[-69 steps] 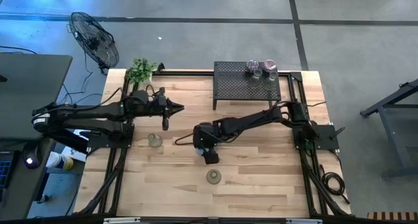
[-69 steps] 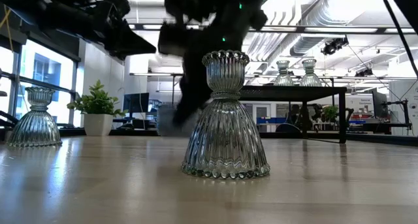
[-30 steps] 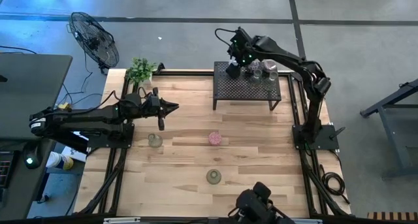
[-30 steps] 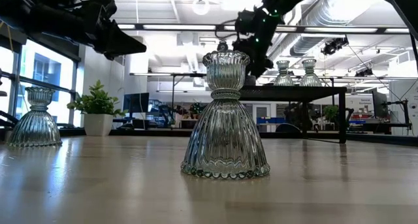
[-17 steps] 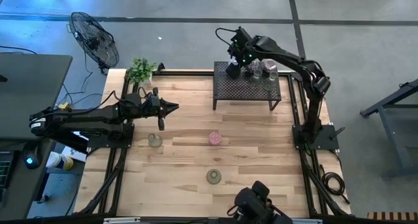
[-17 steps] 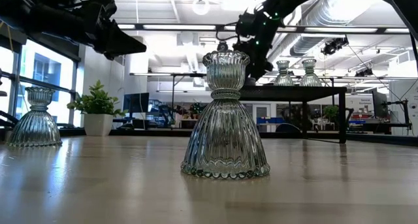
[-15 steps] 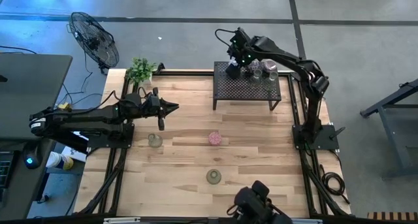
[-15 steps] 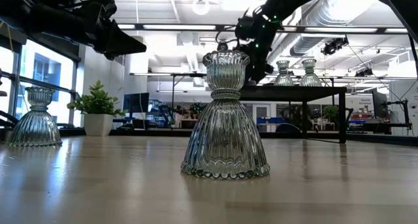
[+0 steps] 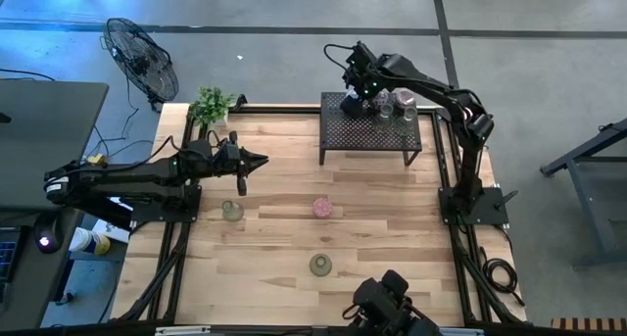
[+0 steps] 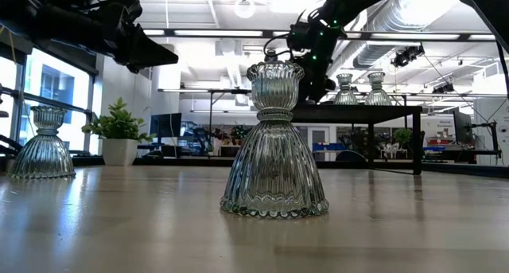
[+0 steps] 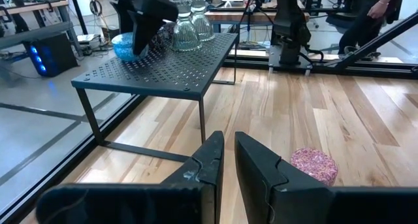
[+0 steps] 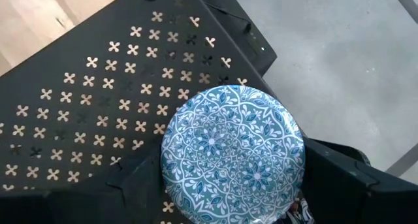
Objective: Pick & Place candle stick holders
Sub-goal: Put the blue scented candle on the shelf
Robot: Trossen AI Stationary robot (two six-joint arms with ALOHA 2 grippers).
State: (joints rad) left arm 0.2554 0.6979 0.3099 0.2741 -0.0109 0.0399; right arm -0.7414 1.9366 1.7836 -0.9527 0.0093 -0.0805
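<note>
Right tool (image 9: 355,97), arm arched over the upper-centre rack (image 9: 345,132), grips a blue patterned holder (image 12: 232,151); left tool (image 11: 225,160) hovers nearly closed.

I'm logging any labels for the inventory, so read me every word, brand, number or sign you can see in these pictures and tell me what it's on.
None can be read.
The blue holder at the right gripper on the black rack carries only a floral pattern.
The glass holders and pink holder bear no lettering.
Any signs in the room beyond the table are too small to read.
</note>
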